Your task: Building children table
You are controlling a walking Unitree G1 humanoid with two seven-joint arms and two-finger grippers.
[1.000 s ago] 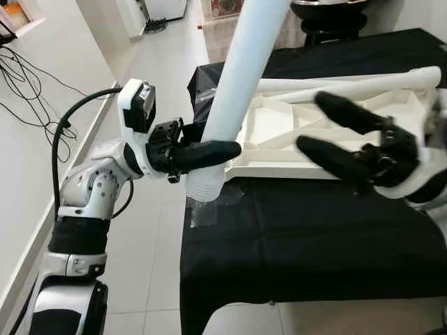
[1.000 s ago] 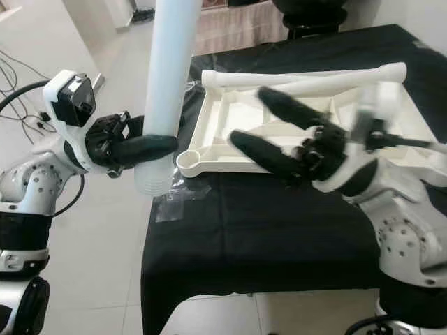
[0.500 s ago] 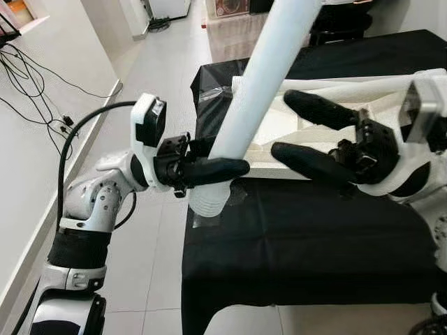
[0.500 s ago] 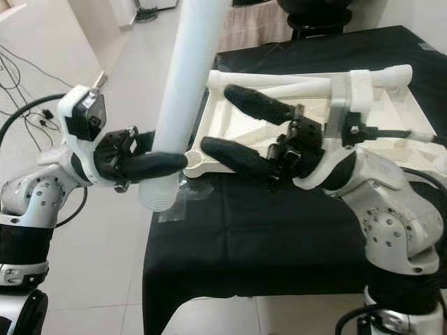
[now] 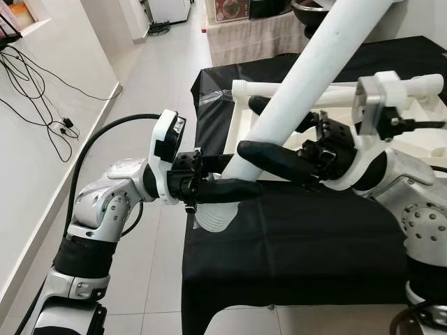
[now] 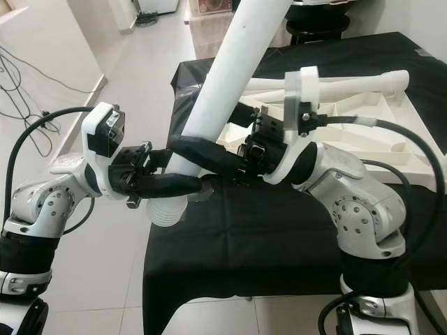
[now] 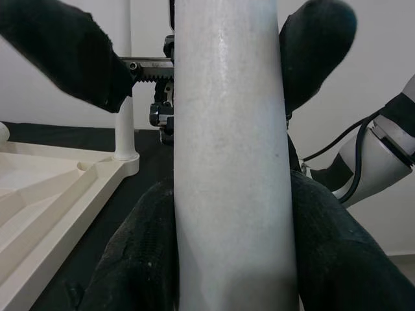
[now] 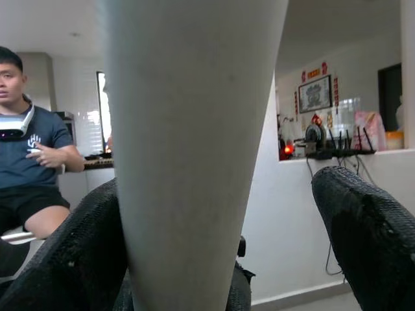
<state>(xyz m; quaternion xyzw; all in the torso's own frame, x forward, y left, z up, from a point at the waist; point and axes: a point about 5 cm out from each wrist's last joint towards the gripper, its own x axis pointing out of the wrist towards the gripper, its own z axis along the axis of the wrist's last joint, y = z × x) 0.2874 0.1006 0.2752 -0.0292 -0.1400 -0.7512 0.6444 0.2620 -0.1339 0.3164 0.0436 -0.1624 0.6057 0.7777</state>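
White table leg (image 5: 307, 84) tilted, upturned tabletop (image 6: 363, 132) behind

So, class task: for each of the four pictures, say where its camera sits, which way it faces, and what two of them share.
Left eye: on the head, looking down at the black table; both arms show.
Right eye: beside it, same scene.
Left wrist: along the left hand, shut on the white leg.
Right wrist: along the open right hand, toward a seated person.
All share the leg.

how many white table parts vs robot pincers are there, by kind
white table leg tube, held tilted: 1
white table top, upside down on the black cloth, with a leg already on: 1
white table legs, loose across the table top: 2
pincers: 2, left pincer and right pincer
total: 6
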